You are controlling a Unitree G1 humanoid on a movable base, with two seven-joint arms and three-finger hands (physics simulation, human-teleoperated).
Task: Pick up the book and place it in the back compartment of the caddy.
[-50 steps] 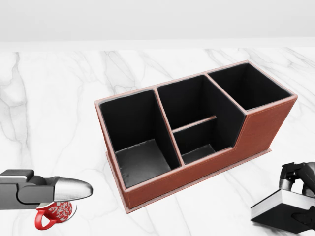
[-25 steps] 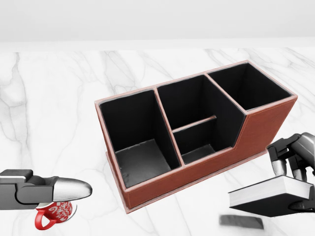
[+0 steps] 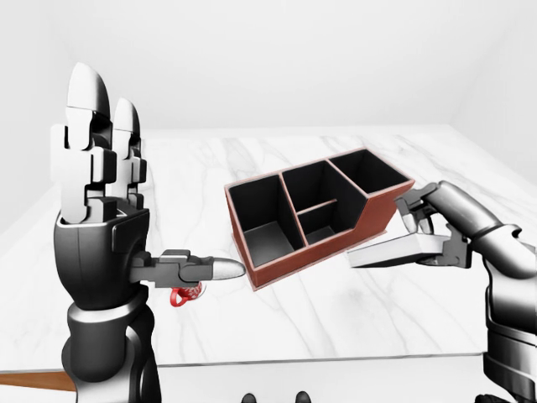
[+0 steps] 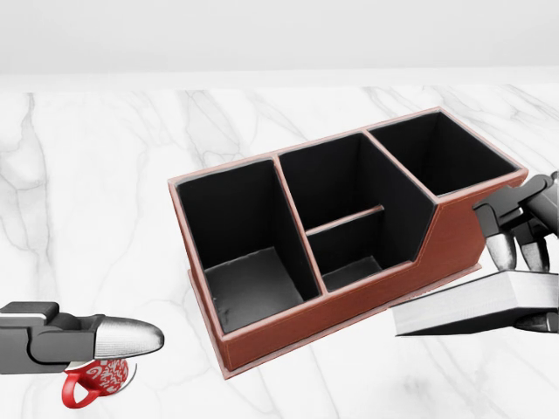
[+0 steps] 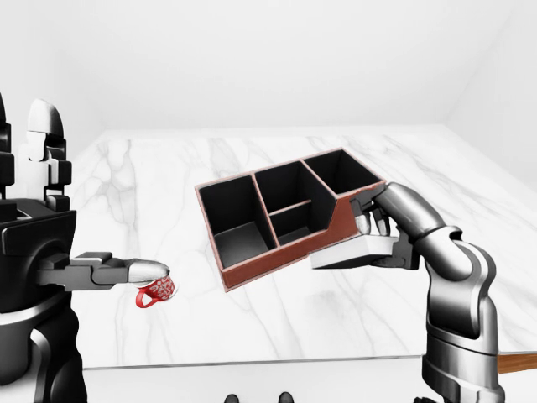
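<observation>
Since a second ago, risen from the lower right corner of the head view and drawn up close beside the right end of the caddy (image 4: 349, 236): right hand (image 4: 524, 262) with the book (image 4: 476, 305), fingers (image 4: 505, 234) pressed on the far cover and thumb on the near one, closed round it. Held clear of the table (image 4: 96, 192), held on edge with covers upright, long axis running left to right in the head view, pale page edges turned toward the camera, free end pointing left toward the low wall of the caddy. No title, label or writing legible on cover or pages. Just beside and slightly below the rim of the caddy's tall right-hand compartment, not yet over any compartment; touching the wall or not, cannot tell. Caddy itself reddish-brown with black lining, set at a slant on the white marble table, holding one large compartment at the left, a middle section split in two, and a taller one at the upper right. Farther left, left hand (image 3: 96, 193) raised upright, fingers straight and side by side, thumb jutting sideways, holding nothing. Beneath that thumb in the head view, a small red mug (image 4: 94, 381) with a white pattern, no words readable on it.
</observation>
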